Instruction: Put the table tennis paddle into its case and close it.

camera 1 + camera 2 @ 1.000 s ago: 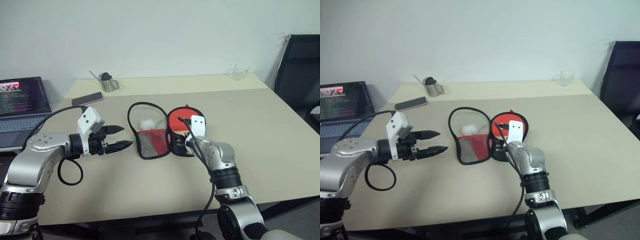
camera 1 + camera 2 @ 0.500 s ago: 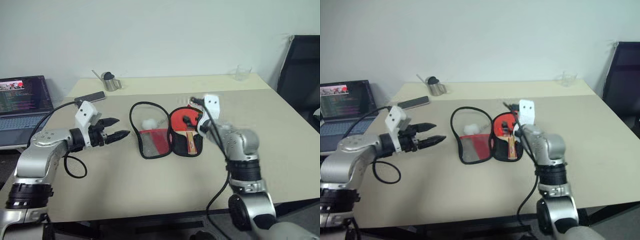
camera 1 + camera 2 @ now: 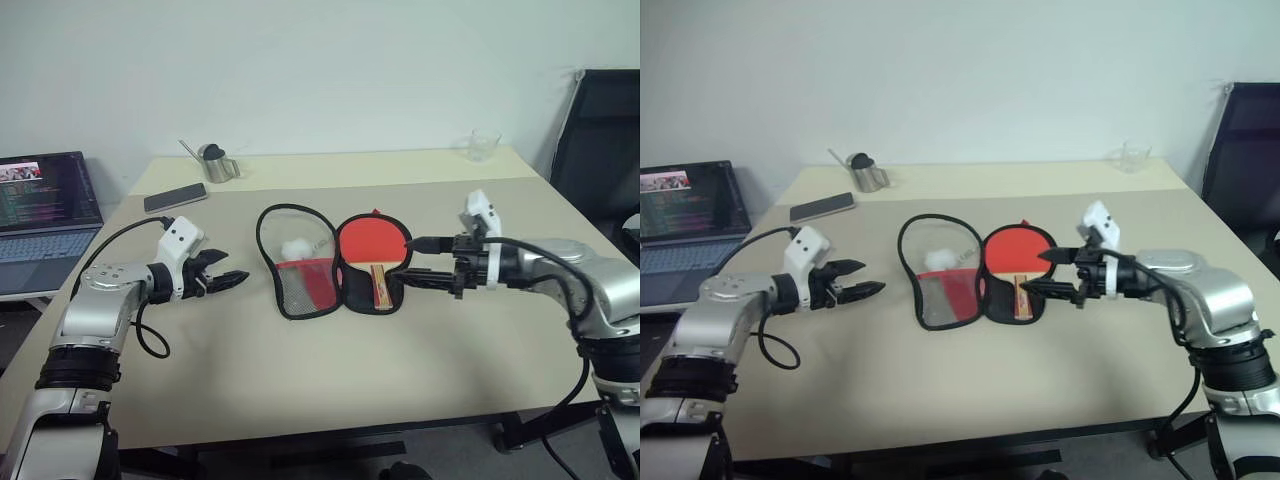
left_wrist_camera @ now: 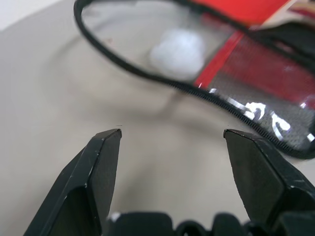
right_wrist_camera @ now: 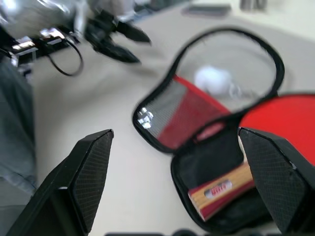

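Note:
The case (image 3: 296,286) lies unzipped and spread flat mid-table. Its left flap shows clear mesh, a red panel and a white pom-pom (image 3: 297,247). The table tennis paddle (image 3: 372,241) rests in the black right half, red face up, its wooden handle (image 5: 220,190) pointing toward the near edge. My left gripper (image 3: 232,279) hovers open just left of the flap, low over the table, nothing between its fingers (image 4: 102,164). To the right of the case my right gripper (image 3: 418,263) is open and empty, pointing left at the paddle.
An open laptop (image 3: 45,205) stands at the far left. A phone (image 3: 175,198) and a small metal jug (image 3: 216,165) lie behind the case. A glass (image 3: 483,145) stands at the back right, and a black chair (image 3: 600,140) beyond the table (image 3: 300,370).
My right gripper has lifted off the case and swung out to the right, turning to point left, so the paddle's red face now shows. The left gripper has sunk closer to the table.

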Controlling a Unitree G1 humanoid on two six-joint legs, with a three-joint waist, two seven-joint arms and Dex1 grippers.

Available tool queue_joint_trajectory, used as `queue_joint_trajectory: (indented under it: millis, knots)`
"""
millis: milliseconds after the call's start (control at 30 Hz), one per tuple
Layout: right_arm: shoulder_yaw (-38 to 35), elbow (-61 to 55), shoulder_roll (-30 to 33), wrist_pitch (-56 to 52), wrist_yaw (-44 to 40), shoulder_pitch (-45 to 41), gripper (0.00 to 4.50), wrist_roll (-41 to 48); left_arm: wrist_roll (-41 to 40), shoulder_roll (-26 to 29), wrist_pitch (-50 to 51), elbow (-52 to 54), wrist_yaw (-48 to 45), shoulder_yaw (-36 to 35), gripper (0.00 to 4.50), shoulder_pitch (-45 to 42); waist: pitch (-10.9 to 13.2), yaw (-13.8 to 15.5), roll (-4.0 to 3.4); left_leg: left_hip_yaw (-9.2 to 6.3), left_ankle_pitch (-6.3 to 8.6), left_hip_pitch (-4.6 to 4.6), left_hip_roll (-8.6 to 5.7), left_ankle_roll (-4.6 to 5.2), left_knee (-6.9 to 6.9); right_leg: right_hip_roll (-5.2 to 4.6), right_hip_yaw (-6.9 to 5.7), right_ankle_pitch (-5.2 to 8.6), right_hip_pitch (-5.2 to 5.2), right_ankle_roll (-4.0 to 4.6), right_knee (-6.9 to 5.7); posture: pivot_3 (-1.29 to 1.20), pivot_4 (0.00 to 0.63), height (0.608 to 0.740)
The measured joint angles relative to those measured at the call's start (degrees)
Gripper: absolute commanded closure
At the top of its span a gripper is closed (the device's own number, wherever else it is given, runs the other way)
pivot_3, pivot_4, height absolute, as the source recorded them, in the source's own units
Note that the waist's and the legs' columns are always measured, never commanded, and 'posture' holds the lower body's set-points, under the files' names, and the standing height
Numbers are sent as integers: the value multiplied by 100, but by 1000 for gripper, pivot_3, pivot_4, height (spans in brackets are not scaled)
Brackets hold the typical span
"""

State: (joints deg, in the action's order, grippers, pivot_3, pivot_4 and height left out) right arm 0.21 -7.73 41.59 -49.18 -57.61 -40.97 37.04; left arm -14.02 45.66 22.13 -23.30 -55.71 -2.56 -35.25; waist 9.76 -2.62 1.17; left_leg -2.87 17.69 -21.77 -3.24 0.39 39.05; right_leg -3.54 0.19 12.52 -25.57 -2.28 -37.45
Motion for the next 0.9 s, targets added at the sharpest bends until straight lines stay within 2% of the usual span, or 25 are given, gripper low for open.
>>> queue_joint_trajectory:
  millis: [67, 167, 300, 433, 733, 900]
  knots:
    - [-38, -1, -4, 54, -103, -5, 31, 29, 15, -104, 2, -17, -12, 71, 859, -60, 0, 49, 0, 0, -1, -2, -2, -2, 1, -4, -2, 0, 0, 0, 1, 0, 150, 740]
    - [-39, -12, 0, 110, -217, -12, 0, 67, 177, -147, -35, -251, 84, 119, 1512, -208, 0, 89, 0, -2, -10, -3, -3, -18, 1, -6, -5, 0, -1, 0, 2, 0, 150, 740]
    - [-37, -48, -2, 236, -204, -66, 0, 5, 545, -314, -135, -691, 330, 285, 2994, -378, 0, 104, 0, -3, -11, -6, -12, -20, 1, -15, -7, 0, 0, 0, 2, 0, 150, 740]
    - [-36, 0, -117, 387, -93, -219, 0, -44, 748, -766, -149, -1086, 389, 560, 4447, -504, 0, 116, 3, -9, -12, -13, -14, -22, 5, -19, -19, 0, 0, 0, 5, 0, 150, 740]
    - [-21, 35, -137, 415, -90, -246, 0, -103, 706, -1566, 55, -1120, 353, 611, 4483, -985, 0, 119, 3, -18, -13, -22, -17, -23, 6, -35, -66, -1, 6, -1, 20, 0, 150, 740]
    - [-26, 18, -108, 412, -84, -241, 0, -111, -465, -2493, 1083, -5, 274, 140, 4483, -1196, 1, 131, 5, -57, -12, -73, -17, -24, 48, -41, -80, -1, -2, -1, 27, 0, 150, 740]
